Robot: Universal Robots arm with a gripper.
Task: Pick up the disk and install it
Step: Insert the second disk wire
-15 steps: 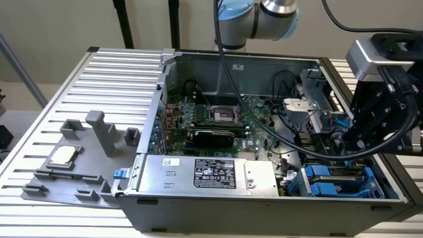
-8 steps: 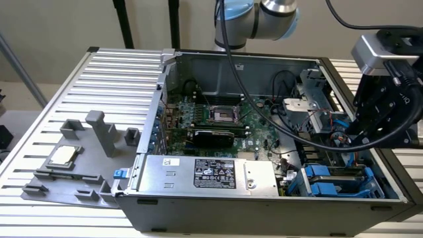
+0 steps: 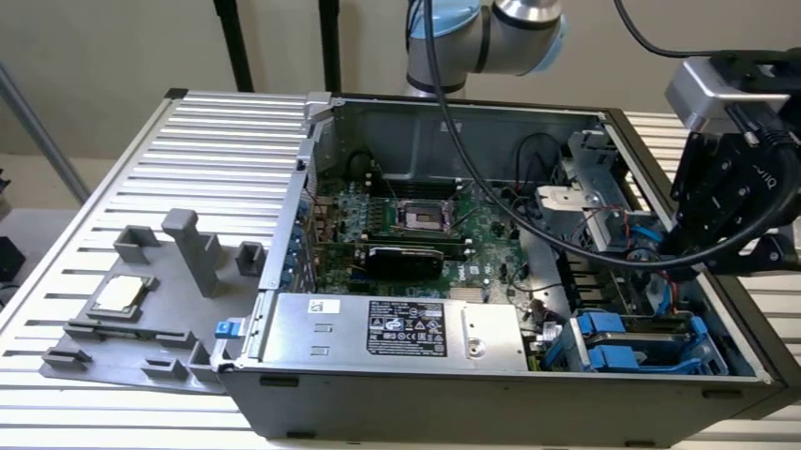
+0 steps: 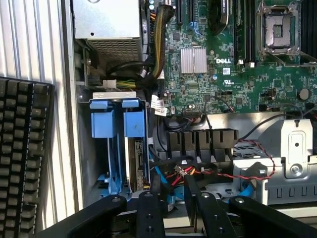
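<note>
Black robot gripper (image 4: 173, 198) cut off by wrist view's lower edge, linkage bases out of frame. Flat silver-grey disk in blue plastic carrier (image 4: 132, 158) seen edge-on in blue drive cage (image 4: 115, 124), label hidden. White sticker text on silver power supply box (image 3: 407, 328) too small to read. Black keyboard (image 4: 22, 148) cropped at edge.

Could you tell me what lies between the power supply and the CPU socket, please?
In the exterior view, a black expansion card lies on the motherboard between the power supply and the CPU socket.
</note>
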